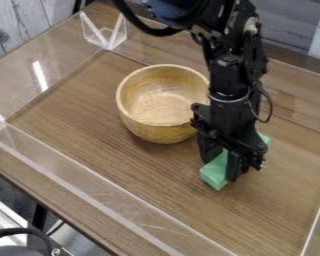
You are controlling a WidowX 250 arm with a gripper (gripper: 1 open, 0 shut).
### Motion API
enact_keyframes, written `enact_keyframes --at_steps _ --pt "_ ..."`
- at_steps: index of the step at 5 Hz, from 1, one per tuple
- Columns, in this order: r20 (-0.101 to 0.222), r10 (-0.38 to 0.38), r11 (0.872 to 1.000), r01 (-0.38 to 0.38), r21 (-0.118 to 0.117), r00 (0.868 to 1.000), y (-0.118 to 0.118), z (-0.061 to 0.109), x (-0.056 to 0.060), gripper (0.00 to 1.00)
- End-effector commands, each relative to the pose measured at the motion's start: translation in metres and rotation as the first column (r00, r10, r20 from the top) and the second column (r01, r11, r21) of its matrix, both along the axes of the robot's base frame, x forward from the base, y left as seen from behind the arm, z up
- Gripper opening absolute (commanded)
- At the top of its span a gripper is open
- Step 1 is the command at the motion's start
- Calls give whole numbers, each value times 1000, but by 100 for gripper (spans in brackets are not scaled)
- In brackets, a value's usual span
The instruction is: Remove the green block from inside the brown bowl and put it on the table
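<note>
A black arm (216, 40) is seen coming down from the top of the picture. Its gripper (227, 158) is pointed straight down at the table (83, 120).

The green block (216, 172) is found between the black fingers (206, 150). The fingers are closed partway, and the block is pinched between them. The block is tipped a little, with its far end showing past the right side of the gripper. Its near end is down at the table, just to the right of the bowl (160, 103). Whether that end is touching the wood or is held a tiny bit above it cannot be told.

The bowl is set near the middle of the table. It is round, light tan and made of wood, with thick walls. Nothing is seen inside it. The block is outside the bowl, close to its right side but not touching it.

The table is brown wood with long plank lines. It is ringed by low clear walls (83, 190). A small clear piece (107, 34) is stood up at the far edge.

No words, labels or brand names can be read anywhere, not on the arm, the bowl, the block or the walls.
</note>
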State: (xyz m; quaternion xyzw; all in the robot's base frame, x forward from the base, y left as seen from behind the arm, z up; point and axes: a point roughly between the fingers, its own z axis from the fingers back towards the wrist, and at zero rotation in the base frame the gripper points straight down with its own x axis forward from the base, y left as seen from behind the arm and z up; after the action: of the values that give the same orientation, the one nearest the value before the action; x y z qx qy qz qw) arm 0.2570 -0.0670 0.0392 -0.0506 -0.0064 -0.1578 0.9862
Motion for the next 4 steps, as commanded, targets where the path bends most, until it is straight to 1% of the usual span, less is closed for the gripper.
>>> enact_keyframes --at_steps 1,2,3,4 --pt "50 6 1000 -5 -15 999 0 11 13 0" --pt "50 10 1000 -9 -17 999 0 15 13 100" --pt "79 23 999 -20 -27 997 2 33 14 100" --pt "142 43 998 -36 -45 989 7 63 18 100"
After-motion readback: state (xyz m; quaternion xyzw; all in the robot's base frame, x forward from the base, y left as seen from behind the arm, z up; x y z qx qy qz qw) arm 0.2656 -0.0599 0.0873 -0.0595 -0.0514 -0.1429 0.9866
